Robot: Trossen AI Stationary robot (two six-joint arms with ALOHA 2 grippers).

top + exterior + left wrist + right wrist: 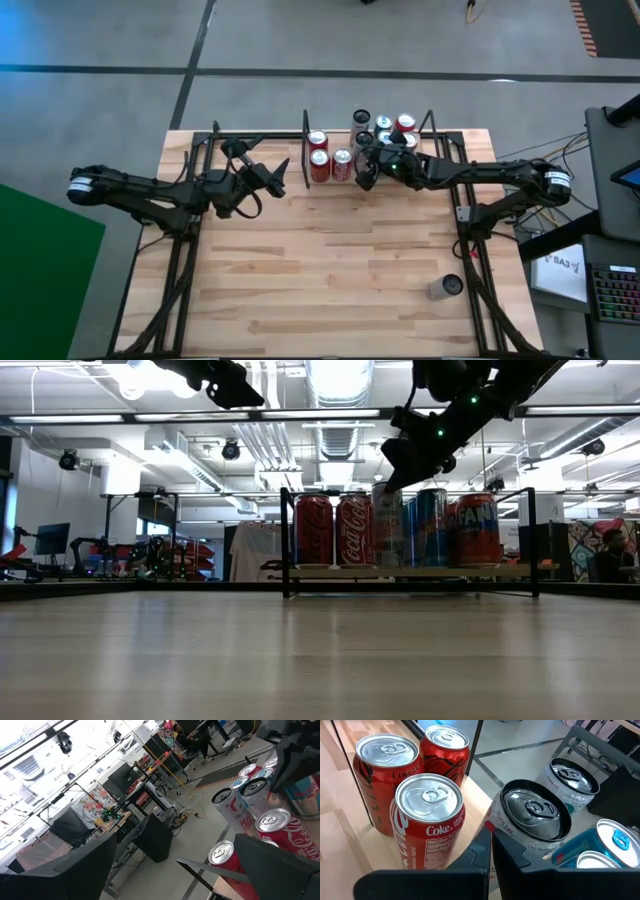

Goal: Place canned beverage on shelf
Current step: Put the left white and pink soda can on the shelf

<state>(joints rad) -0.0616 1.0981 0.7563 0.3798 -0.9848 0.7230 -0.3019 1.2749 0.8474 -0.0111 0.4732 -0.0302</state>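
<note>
The shelf (330, 190) stands at the far edge of the desk (330, 290), near the middle, and carries a cluster of cans. Three red cola cans (320, 165) sit toward its left part; to their right stand a tall pale can with a black rim (532, 822), blue cans (428, 525) and a red-orange can (478, 530).

The right end effector (367, 172) hangs over the shelf just above the can tops, its fingers pressed together and pinching nothing; in its wrist view the closed tips sit just in front of the black-rimmed can and beside the nearest cola can (427, 827) (whether they touch either one I cannot tell).

The left end effector (275, 178) hovers above the desk just left of the shelf, fingers spread wide and empty.

One more canned beverage (445, 288), grey, stands upright on the desk near the right front, well apart from the shelf and from both arms.
</note>
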